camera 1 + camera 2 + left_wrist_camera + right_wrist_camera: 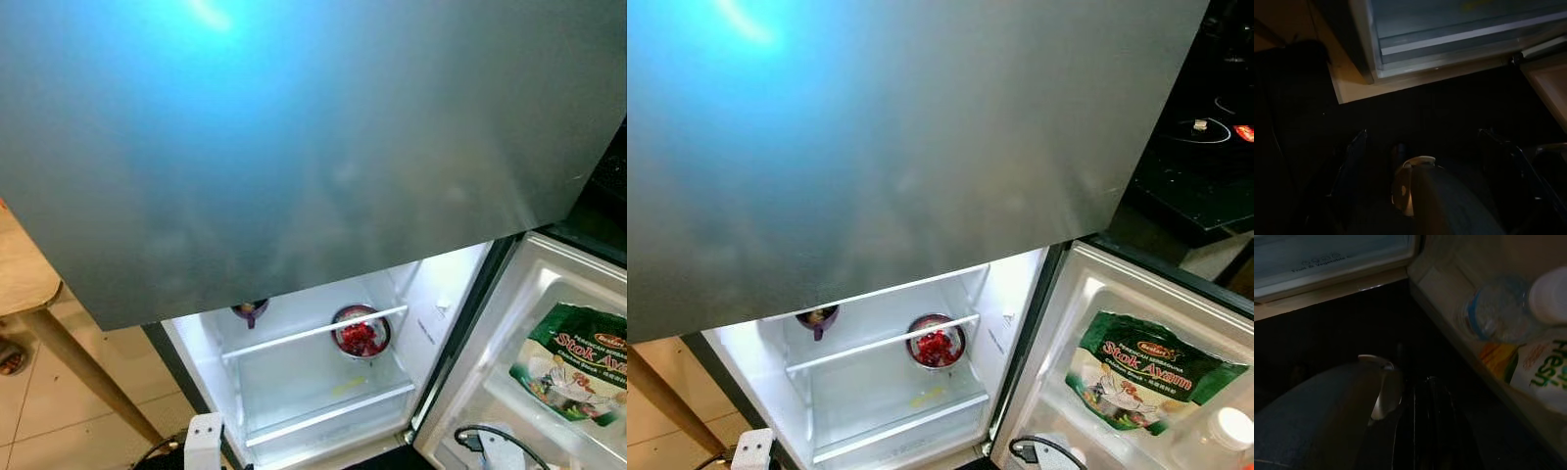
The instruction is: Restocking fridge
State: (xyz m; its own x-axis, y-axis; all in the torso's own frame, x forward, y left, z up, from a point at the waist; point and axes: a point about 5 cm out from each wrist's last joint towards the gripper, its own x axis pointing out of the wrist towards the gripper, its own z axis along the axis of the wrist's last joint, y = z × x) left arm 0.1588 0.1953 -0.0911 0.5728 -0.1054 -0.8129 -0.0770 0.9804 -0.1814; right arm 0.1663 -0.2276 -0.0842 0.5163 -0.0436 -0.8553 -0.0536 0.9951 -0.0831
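Observation:
The fridge's lower compartment [323, 392] stands open under the shut grey upper door [294, 147]. On its glass shelf sit a metal bowl of red food [361, 334] and a purple cup [250, 311]. The open door's rack [490, 392] holds a green "Stok Ayam" packet [576, 362] and a white-capped bottle [1232, 427]. Both arms hang low in front of the fridge. My left gripper [1422, 133] is open with nothing between its fingers, near the fridge's bottom edge. My right gripper [1418, 382] looks shut and empty, beside the door rack with a water bottle [1493, 313] and a "Fresh" carton [1542, 377].
A wooden table [24, 269] with a slanted leg stands to the left over the tiled floor. A black stove top [1205, 147] lies to the right behind the open door. The crisper drawer [1327, 259] is at the fridge's bottom.

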